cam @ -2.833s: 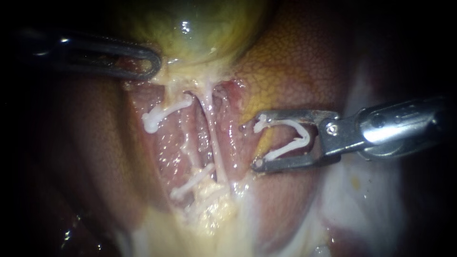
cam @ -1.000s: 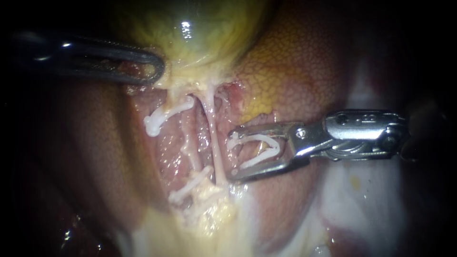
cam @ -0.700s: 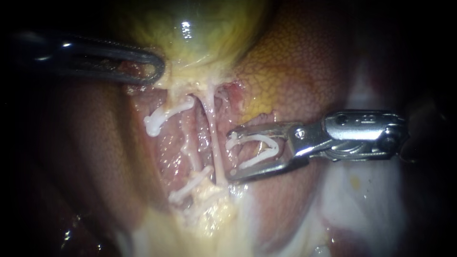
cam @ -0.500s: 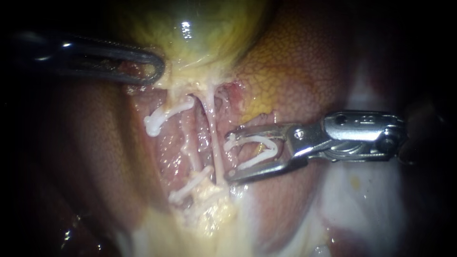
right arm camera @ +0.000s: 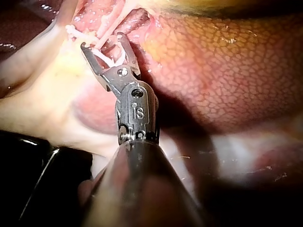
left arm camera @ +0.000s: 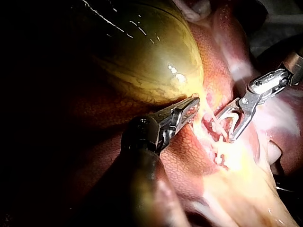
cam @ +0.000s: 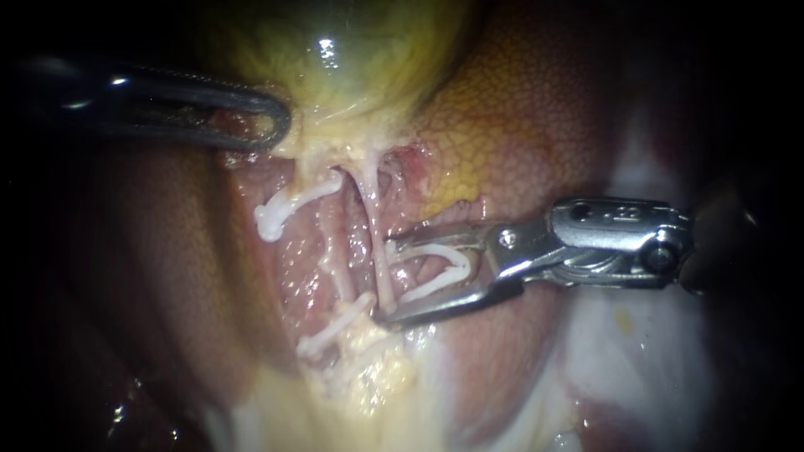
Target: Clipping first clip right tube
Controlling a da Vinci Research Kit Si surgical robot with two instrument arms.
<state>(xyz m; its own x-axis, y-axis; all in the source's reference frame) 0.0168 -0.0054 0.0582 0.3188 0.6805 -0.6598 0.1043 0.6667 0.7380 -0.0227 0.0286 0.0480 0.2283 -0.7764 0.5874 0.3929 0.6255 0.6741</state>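
The right tube (cam: pixel 375 226) is a thin pale strand running down from the yellow-green gallbladder (cam: pixel 352 59). My right instrument (cam: pixel 384 283) comes in from the right, its jaws wide apart with an open white clip (cam: pixel 444 266) seated against both. The jaw tips reach the right tube, which lies at the clip's mouth. The same instrument (right arm camera: pixel 102 41) and clip (right arm camera: pixel 111 58) show in the right wrist view. My left instrument (cam: pixel 266 125) is shut on tissue at the gallbladder's lower edge, as the left wrist view (left arm camera: pixel 191 107) also shows.
To the left of the right tube, another tube (cam: pixel 332 251) carries two white clips, an upper (cam: pixel 289 205) and a lower (cam: pixel 335 322). Mottled liver (cam: pixel 536 125) surrounds the field. Yellow fatty tissue (cam: pixel 373 368) lies below the tubes.
My right instrument has moved left with the open clip, from well to the right of the tube until its jaw tips reach it. The left instrument has held still.
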